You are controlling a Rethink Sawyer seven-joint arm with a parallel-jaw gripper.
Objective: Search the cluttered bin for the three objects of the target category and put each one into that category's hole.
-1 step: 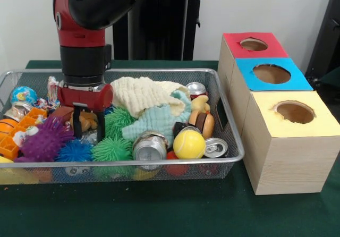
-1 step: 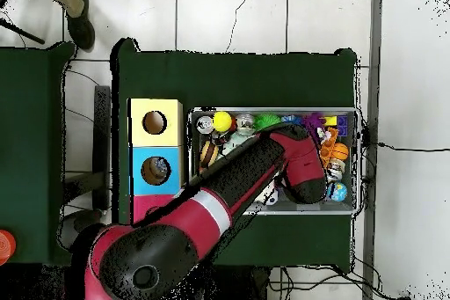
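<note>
In the bin's [image 1: 229,136] left half, the gripper [image 1: 86,124] hangs low over the clutter, its two black fingers [image 1: 77,121] apart and in front of a small brown toy [image 1: 88,121] that lies behind them; whether the pads touch anything cannot be told. A purple spiky ball [image 1: 45,140] lies just left of the jaws, a blue spiky ball [image 1: 74,151] in front of them, and green spiky balls [image 1: 112,147] to their right. Farther right lie a crushed can [image 1: 149,146], a yellow ball [image 1: 188,144] and a cream cloth [image 1: 139,94]. Beside the bin stand three boxes, each with a round hole on top: red [image 1: 254,44], blue [image 1: 271,73] and yellow [image 1: 295,112]. From overhead the arm [image 2: 237,182] covers much of the bin.
</note>
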